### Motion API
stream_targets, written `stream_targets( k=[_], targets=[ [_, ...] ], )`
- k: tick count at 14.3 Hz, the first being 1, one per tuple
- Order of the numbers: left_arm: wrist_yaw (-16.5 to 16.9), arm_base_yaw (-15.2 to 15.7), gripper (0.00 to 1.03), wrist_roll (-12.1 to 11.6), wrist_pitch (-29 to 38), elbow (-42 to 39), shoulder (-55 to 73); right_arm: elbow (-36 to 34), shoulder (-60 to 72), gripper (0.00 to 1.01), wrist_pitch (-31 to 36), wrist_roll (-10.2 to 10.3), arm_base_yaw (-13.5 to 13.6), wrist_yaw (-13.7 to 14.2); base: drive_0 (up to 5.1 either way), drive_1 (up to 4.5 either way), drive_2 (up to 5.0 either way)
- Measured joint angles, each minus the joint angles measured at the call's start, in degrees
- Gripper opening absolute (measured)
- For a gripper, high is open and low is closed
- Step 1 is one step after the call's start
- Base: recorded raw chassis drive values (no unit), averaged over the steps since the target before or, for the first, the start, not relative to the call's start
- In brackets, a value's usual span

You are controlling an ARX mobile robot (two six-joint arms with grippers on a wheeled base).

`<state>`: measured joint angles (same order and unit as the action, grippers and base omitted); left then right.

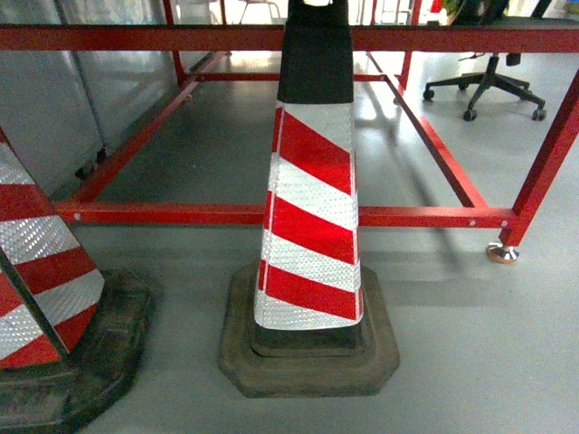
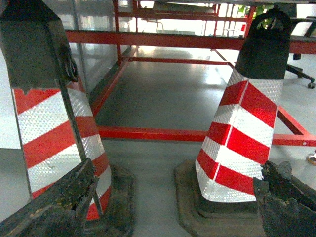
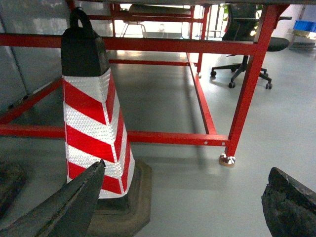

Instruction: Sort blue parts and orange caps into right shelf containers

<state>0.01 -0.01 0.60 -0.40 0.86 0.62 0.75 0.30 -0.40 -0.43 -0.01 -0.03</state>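
Observation:
Apart from a distant blue crate, no blue parts, orange caps or right shelf containers show in any view. My left gripper is open, its dark worn fingers spread wide at the bottom corners of the left wrist view with striped cones and grey floor beyond them. My right gripper is open too, its fingers far apart and holding nothing. Neither gripper appears in the head view.
A red-and-white striped traffic cone stands close ahead, and a second cone at the left. Behind them runs a low red steel frame with a foot. An office chair stands far right. A blue crate sits in the distance.

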Motion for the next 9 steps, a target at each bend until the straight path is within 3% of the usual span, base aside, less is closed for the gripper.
stream_targets(
  k=[9],
  targets=[
    [-0.07, 0.00, 0.98, -0.02, 0.13, 0.00, 0.00, 0.00, 0.00, 0.98, 0.11, 0.42, 0.00, 0.00, 0.0, 0.00, 0.0]
  ],
)
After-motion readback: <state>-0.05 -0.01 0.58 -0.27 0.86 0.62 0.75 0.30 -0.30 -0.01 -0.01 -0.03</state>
